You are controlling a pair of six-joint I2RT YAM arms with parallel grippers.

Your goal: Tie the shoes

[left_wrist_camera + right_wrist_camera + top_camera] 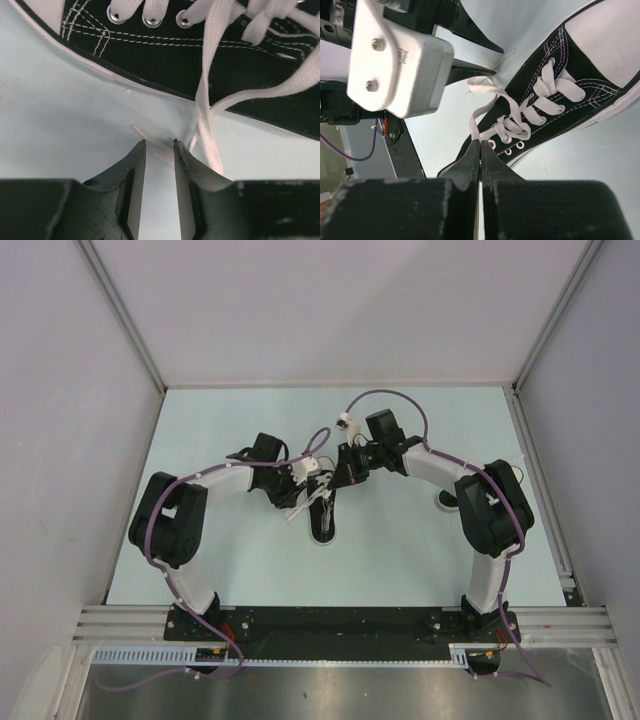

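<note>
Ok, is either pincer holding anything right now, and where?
Right pincer pinches a lace beside the top eyelets of the shoe. Left pincer is open, a lace tip lying between its fingers.

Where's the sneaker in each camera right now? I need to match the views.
Top external: sneaker, small, at the centre of the picture.
Left wrist: sneaker across the top, black side facing the camera.
Right wrist: sneaker at upper right, white toe cap toward the corner.
Shared landmark: the white lace trailing off it, clear in both wrist views.
</note>
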